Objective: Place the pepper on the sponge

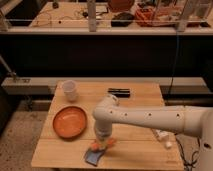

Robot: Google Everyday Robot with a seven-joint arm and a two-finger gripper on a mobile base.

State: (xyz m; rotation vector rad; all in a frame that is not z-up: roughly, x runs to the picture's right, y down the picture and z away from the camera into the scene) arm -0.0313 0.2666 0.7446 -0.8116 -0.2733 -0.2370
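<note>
pinching the pepper point(107, 143) between them, the closed fingers point(102, 138) hang just over the sponge point(93, 157).

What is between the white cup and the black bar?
Only bare wooden table lies between the cup and the black bar, in the camera view. The gripper is near the front edge, shut on the pepper, over the sponge.

Orange pepper point(110, 143), blue-grey sponge point(92, 158), orange plate point(70, 121), black bar point(119, 92), whitish cup point(70, 90), pale wooden desk point(137, 107) with plank lines, white gripper point(102, 143) just above the sponge.
</note>
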